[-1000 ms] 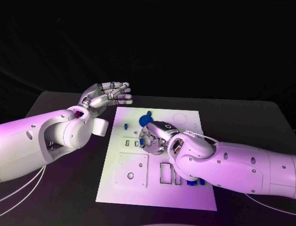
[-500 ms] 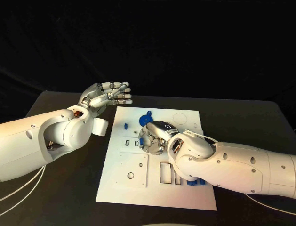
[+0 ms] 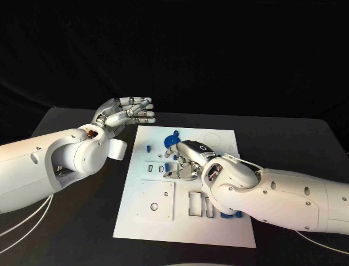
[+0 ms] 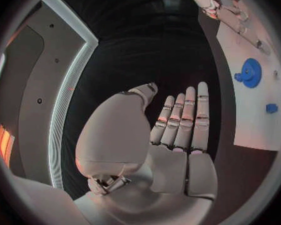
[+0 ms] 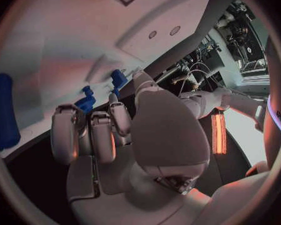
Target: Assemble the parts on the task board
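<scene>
At table centre: one white task board, blue parts on it. One blue gear at the board's 12 o'clock edge, one small blue piece at 7 o'clock of the gear. Right hand over mid-board, fingers curled in; can't tell if it holds anything. Left hand raised at 10 o'clock off the board, fingers side by side and nearly straight, empty.

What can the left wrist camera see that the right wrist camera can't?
The left wrist view alone shows the left hand, open with fingers straight and holding nothing, and the blue gear lying on the task board. The right wrist view alone shows the right hand curled over the board up close, and a long blue part beside it. Both share the white board and small blue parts.
</scene>
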